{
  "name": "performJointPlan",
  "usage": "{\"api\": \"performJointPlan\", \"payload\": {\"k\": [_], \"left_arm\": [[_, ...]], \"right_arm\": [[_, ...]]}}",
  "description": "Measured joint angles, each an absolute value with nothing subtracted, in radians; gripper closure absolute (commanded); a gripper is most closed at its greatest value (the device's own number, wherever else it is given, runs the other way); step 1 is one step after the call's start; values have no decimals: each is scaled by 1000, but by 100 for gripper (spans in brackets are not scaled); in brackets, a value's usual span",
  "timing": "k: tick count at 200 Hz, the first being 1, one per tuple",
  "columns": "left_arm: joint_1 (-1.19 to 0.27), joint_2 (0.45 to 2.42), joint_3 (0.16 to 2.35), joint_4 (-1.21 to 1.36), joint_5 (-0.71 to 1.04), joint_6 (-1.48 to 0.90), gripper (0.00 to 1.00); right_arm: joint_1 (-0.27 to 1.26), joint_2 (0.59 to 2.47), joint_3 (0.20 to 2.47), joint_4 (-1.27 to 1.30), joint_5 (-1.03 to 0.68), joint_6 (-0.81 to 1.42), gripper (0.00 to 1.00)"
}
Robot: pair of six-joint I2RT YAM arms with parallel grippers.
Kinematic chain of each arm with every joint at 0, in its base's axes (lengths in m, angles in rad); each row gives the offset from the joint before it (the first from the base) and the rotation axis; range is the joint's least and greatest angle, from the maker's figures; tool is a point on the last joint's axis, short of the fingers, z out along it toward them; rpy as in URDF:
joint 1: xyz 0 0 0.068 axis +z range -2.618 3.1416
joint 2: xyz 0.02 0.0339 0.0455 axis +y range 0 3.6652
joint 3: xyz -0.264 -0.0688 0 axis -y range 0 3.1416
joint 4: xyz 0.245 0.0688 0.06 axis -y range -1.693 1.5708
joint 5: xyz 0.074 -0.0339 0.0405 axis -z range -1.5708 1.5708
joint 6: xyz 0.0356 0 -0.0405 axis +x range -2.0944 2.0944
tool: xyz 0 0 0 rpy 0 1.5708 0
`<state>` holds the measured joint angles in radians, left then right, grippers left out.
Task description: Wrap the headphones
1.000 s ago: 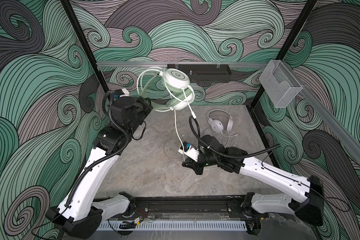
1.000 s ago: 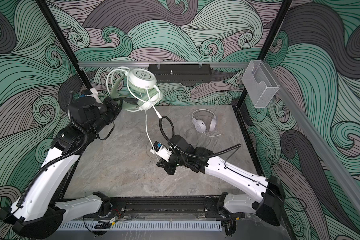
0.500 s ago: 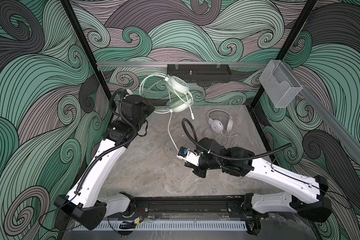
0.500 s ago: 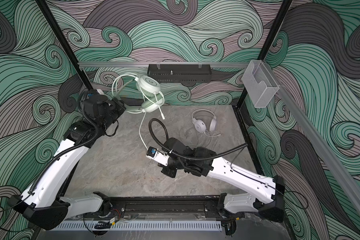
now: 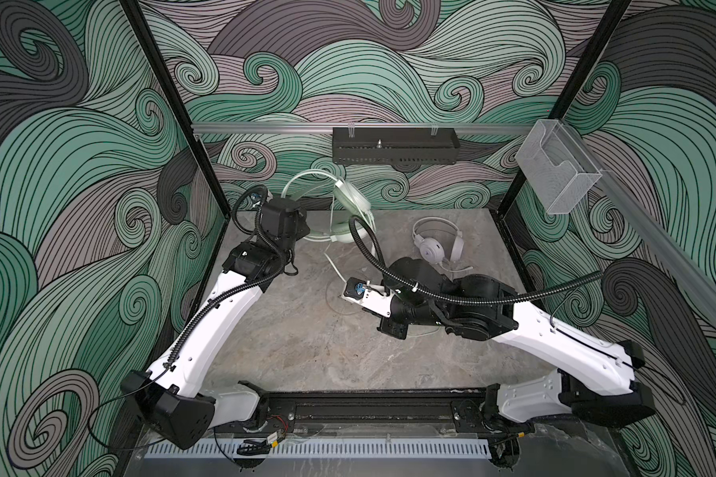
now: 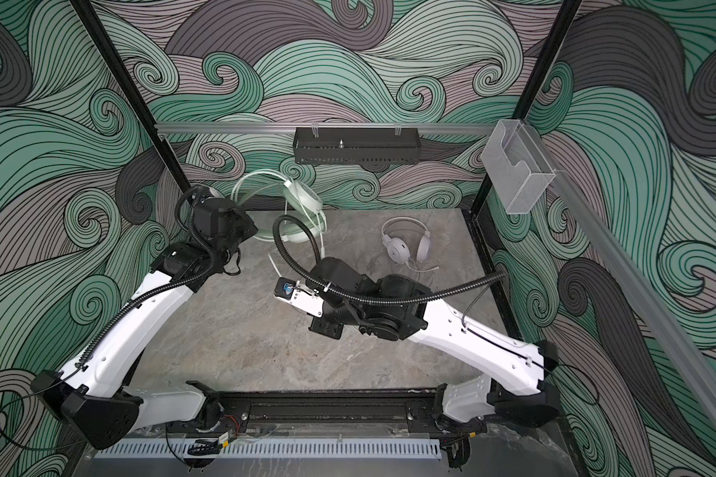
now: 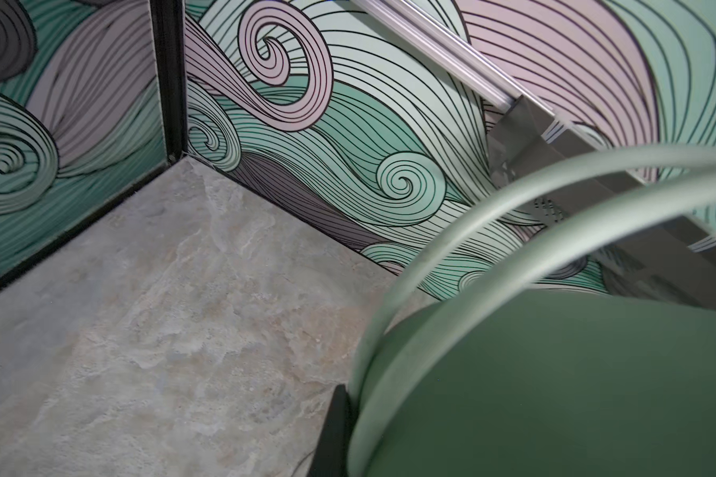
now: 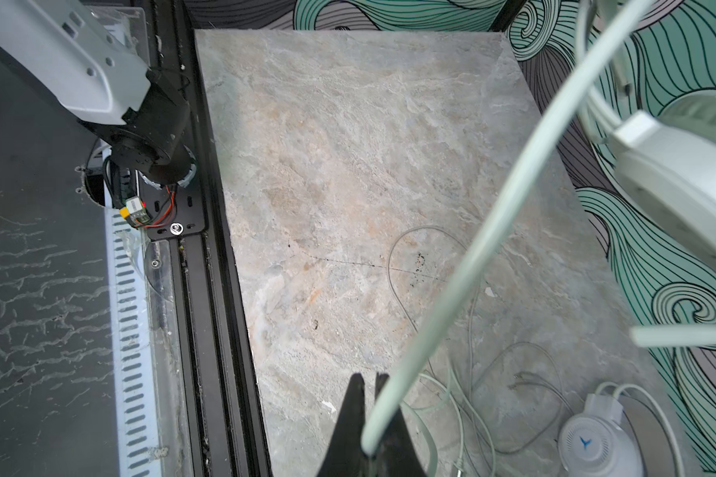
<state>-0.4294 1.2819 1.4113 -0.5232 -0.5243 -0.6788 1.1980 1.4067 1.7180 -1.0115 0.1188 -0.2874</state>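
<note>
Mint headphones (image 5: 350,197) aloft at far left, clamped in left gripper (image 5: 304,235). Right gripper (image 8: 371,394) pinched on their cable (image 8: 492,231), centre. White headphones (image 5: 433,247) lying far right.

The tabletop (image 5: 306,351) looks like matt veined stone, the mint headset (image 5: 350,196) smooth plastic, the wall holder (image 5: 554,173) grey metal mesh.

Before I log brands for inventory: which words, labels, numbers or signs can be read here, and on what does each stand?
No word or number is readable in any view.
White headset: a blue arrow-like mark on its earcup, no letters.
Mint headset: no marking visible.
Yellow connector by the arm base: any print is too small to read.
</note>
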Motion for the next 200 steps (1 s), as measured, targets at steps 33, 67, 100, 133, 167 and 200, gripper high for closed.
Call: {"api": "performJointPlan", "payload": {"k": [33,67,100,133,167,200], "left_arm": [[-466,1282,1363,-521,-581,-551,100],[-480,1281,1325,-532,-576,-404,100],[-485,1252,1318,-569,-542,-311,100],[-490,1178,1296,-609,-455,-247,100],[-493,1132,1266,-633,-323,-214,100],[-494,1081,1214,-635,-215,-221,100]], "right_arm": [[1198,1459,1815,-1094,188,-308,100],[1195,1489,1886,-1161,283,-350,100],[1123,1497,1957,-1191,335,-384,100],[1021,1530,2064,-1194,371,-420,100],[974,1549,2095,-1193,384,-427,100],[894,1546,2074,-1177,354,-382,100]]}}
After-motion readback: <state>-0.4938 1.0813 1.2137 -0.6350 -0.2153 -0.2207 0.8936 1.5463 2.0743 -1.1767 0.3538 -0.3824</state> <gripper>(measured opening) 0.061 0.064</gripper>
